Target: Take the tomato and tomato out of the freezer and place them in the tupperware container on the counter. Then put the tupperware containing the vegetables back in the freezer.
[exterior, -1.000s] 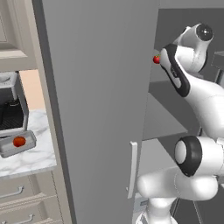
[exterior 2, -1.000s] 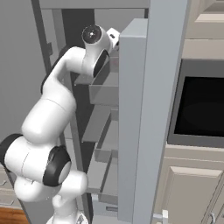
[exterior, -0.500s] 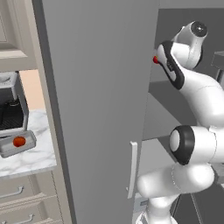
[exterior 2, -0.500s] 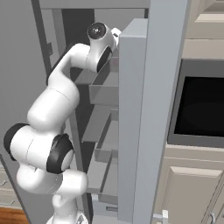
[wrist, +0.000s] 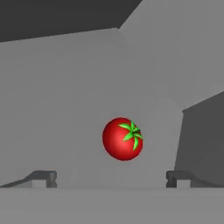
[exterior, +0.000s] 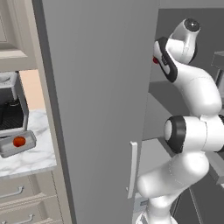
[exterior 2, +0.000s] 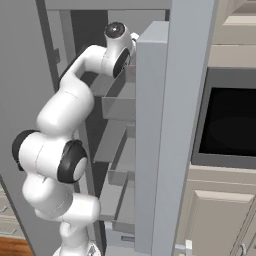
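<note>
1. Between the two finger tips at the bottom of the hand view, note the gripper point(wrist: 111, 179): its jaws stand wide apart and hold nothing.
2. Just beyond the tips, locate the bright red tomato point(wrist: 123, 138) with the green stem top. It lies on a grey inner shelf of the freezer point(exterior: 100, 87), roughly centred between the tips and not yet touched.
3. Compare the left base view with the frame of a second ago. You will see that the upper arm has swung further toward the door edge, so the tomato point(exterior: 155, 61) is now a red sliver beside the dark wrist (then it stood clear of the arm).
4. Read this change as the approach to the second pick: the hand has advanced into the freezer and lined up on the fruit. The jaws have stayed wide throughout.
5. Further off, on the counter point(exterior: 30, 159), check the tupperware container point(exterior: 17, 143). It holds the orange-red tomato point(exterior: 19, 141), so judge the first transfer as done.
6. Behind the container stands the coffee machine point(exterior: 11, 105), unchanged from the earlier frame, as are the container and its contents.
7. Expect the next move to need a short advance before closing on the round fruit.
</note>
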